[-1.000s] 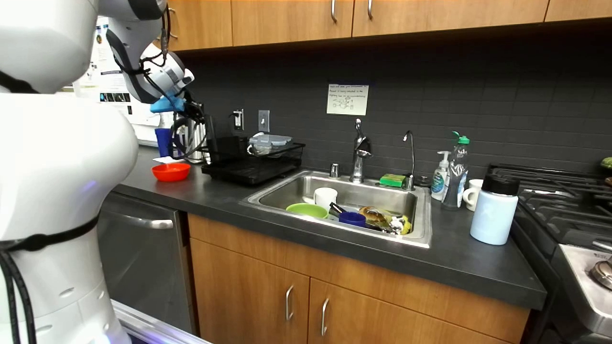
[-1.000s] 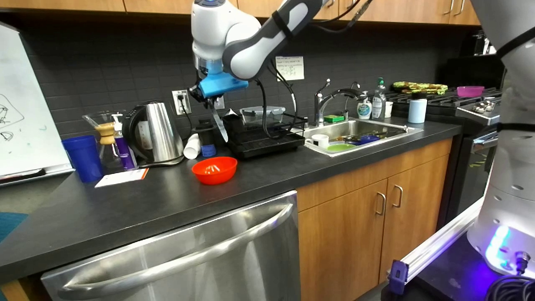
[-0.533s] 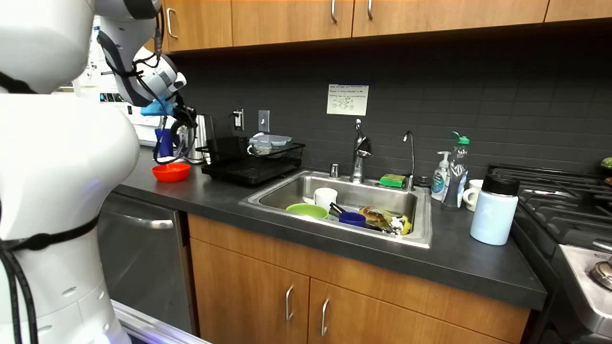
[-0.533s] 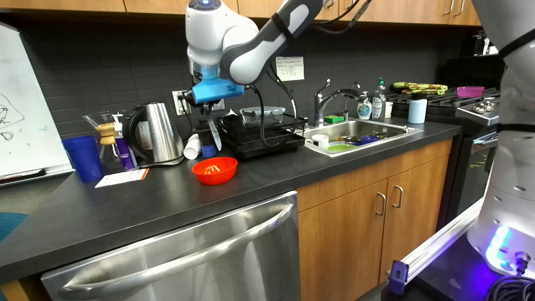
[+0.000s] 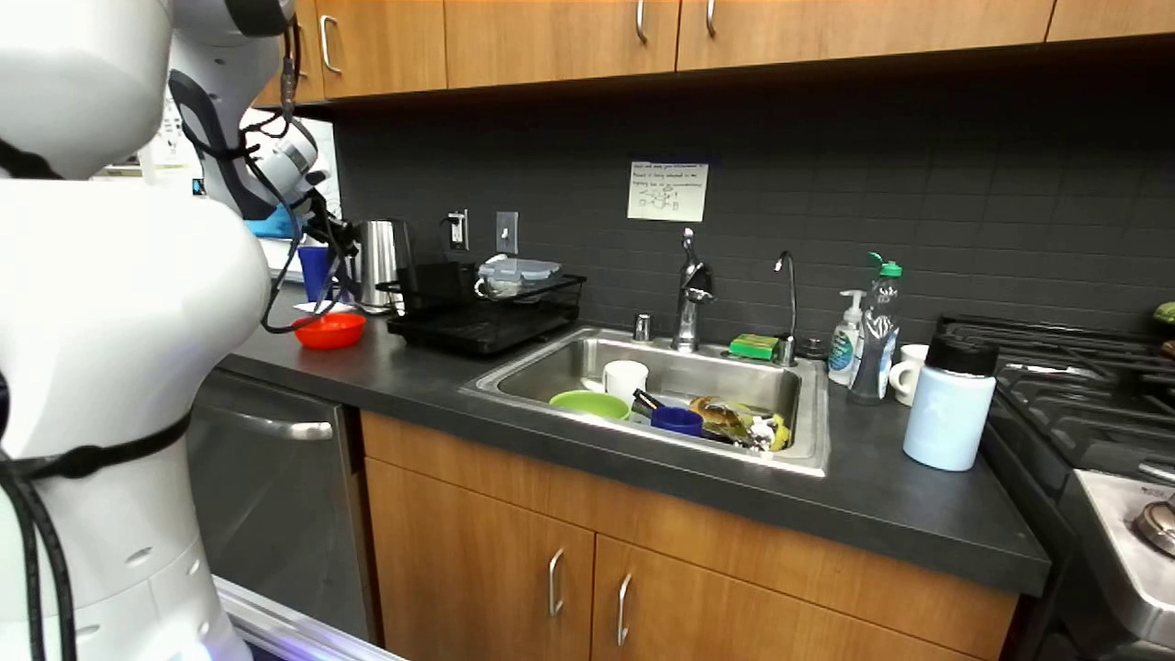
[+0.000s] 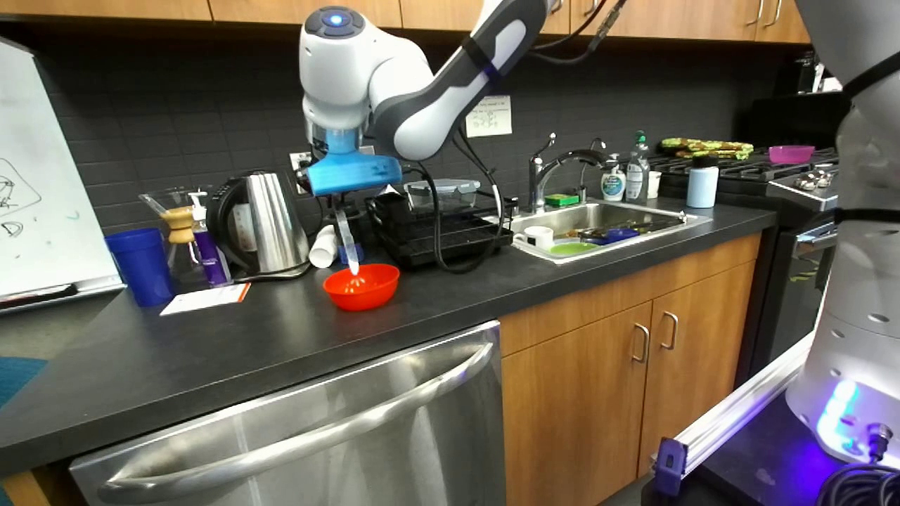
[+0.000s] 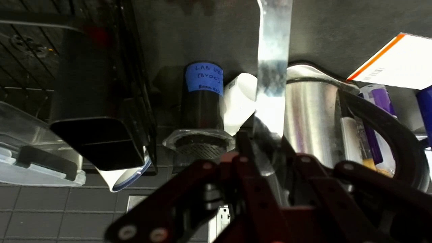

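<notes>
Clamped at the claw [image 7: 266, 148], with jaws almost together: gripping a long, flat, shiny utensil [image 7: 273, 67], tip down and slightly tilted, above a dark countertop [image 6: 246, 344]. Crossing, at the tip, the back rim of a red bowl [image 6: 362, 299] on the counter as seen in an exterior view; whether touching or apart, impossible to tell.

Flanked on the wall side by a black cylinder [image 7: 202, 111] with a blue handwritten label [image 7: 204, 77], then by a white cylindrical item [image 7: 240, 101] lying on its side and a stainless-steel kettle [image 7: 312, 114] with a black handle.

Hemmed in a little farther off by a black dish rack [image 5: 441, 335] bearing a clear lidded container [image 5: 523, 271] and, past the kettle, by a purple pump bottle [image 6: 212, 260], a glass carafe [image 6: 184, 263] with a wooden collar, a blue tumbler [image 6: 140, 267] and a white card [image 6: 204, 300] edged in orange.

Followed along the counter by a steel sink [image 5: 812, 413] holding a white mug [image 5: 625, 378], a green bowl [image 5: 587, 402] and a blue cup [image 5: 677, 420], with a chrome faucet [image 5: 687, 319] and a green sponge [image 5: 755, 346] at the rear edge.

Rounded out at the far end by a hand-soap pump [image 5: 843, 349], a dish-soap bottle [image 5: 878, 321], a pale blue flask [image 5: 945, 422] with a black lid and, just beside, a gas stove [image 5: 1106, 514].

Backed by dark wall tile [image 5: 551, 165], with a handwritten note [image 5: 667, 191] posted above the sink and wood cabinets [image 5: 560, 41] overhead.
</notes>
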You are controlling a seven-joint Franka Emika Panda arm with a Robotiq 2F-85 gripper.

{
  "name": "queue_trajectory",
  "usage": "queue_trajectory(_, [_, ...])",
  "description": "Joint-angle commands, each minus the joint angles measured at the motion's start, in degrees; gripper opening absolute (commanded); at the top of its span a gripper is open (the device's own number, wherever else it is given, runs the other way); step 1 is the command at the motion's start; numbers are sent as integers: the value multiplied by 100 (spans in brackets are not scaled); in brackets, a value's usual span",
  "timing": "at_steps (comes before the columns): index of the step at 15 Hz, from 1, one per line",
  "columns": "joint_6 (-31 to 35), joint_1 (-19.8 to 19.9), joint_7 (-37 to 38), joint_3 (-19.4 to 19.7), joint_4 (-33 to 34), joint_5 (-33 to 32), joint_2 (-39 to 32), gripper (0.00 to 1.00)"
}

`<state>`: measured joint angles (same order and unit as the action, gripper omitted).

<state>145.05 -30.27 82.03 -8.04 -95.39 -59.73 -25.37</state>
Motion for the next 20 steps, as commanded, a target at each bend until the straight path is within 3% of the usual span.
queue_trajectory(1, [149,-88,834,106,-180,-771,81,5])
queue_trajectory(10, [-88,117,2288,-151,-150,-2899,-95,5])
queue_trajectory(20, [-159,410,1933,-508,-227,-2842,-369,5])
